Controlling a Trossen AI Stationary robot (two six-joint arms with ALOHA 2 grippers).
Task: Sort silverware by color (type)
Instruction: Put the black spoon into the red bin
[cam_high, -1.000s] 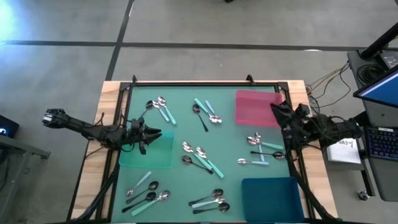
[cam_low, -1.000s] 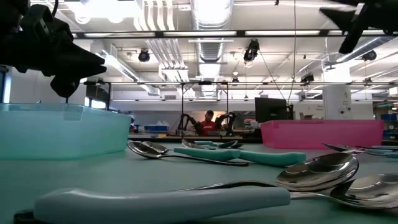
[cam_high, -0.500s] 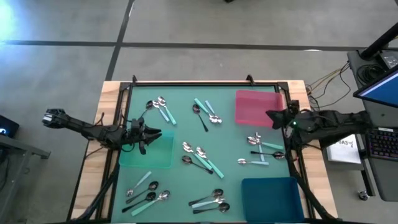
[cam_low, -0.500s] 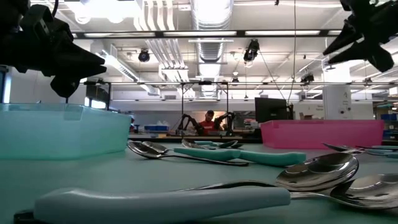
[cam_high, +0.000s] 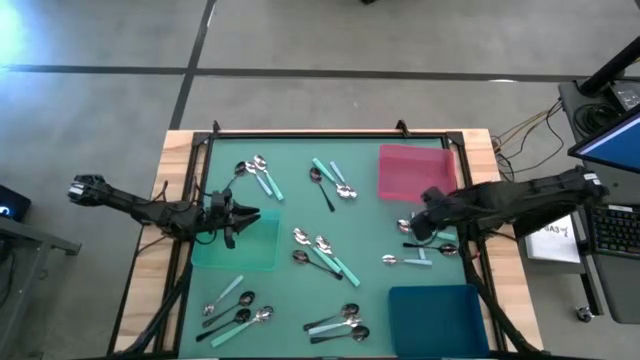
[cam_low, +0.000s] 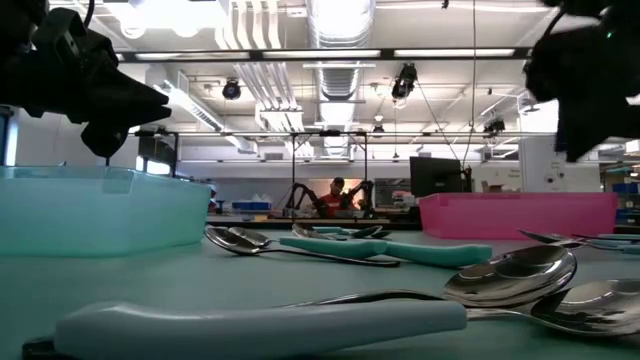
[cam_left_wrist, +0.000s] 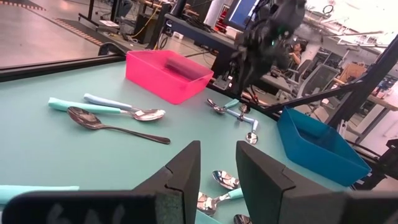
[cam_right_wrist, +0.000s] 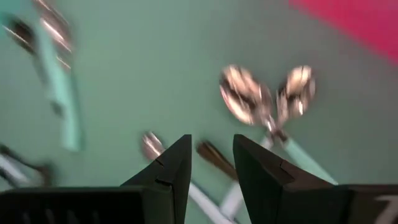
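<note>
Hovering our right gripper (cam_high: 418, 226) over spoons (cam_high: 412, 224) at centre right, jaws slightly apart, empty.
Our left gripper (cam_high: 250, 215) waits centre left over the teal tray (cam_high: 240, 252), jaws slightly apart, empty.

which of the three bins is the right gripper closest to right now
The pink bin. The right gripper hovers just off its near edge, above a spoon cluster; the blue bin is farther, and the teal bin sits under the left arm.

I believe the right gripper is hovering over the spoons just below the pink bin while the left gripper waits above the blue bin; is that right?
Not quite. The right gripper does hover over the spoons below the pink bin, but the left gripper waits above the teal bin, not the blue bin. The high view shows this.
</note>
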